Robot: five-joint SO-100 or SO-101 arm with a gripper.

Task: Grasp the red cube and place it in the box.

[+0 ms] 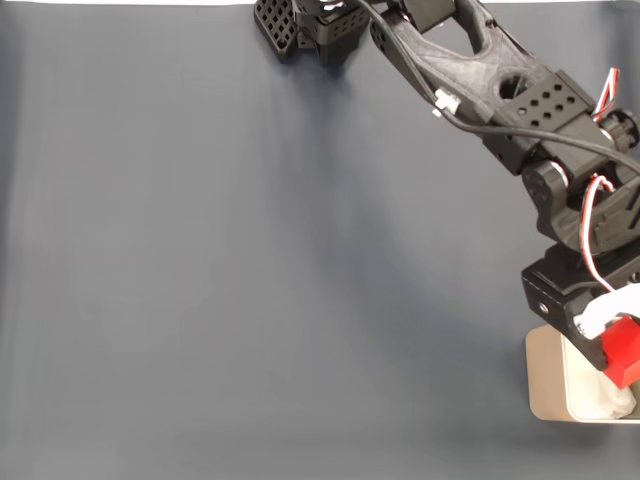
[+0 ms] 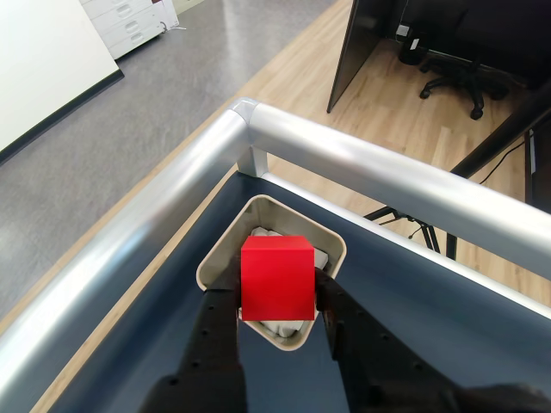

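The red cube [image 2: 276, 277] is clamped between my black fingers [image 2: 219, 320], and it hangs right above the box [image 2: 225, 249] in the wrist view. That box is beige with rounded corners and a white lining, tucked into the table's corner. In the fixed view the red cube [image 1: 623, 350] shows at the far right edge beneath the arm's wrist, over the box [image 1: 546, 378], which the frame cuts off. My gripper [image 2: 277, 297] is shut on the cube; in the fixed view the gripper [image 1: 620, 345] has a white finger part beside the cube.
A dark blue-grey cloth [image 1: 250, 280] covers the table. A silver metal rail [image 2: 362, 168] runs along both table edges and meets at the corner just beyond the box. The arm's base [image 1: 310, 30] sits at the top of the fixed view.
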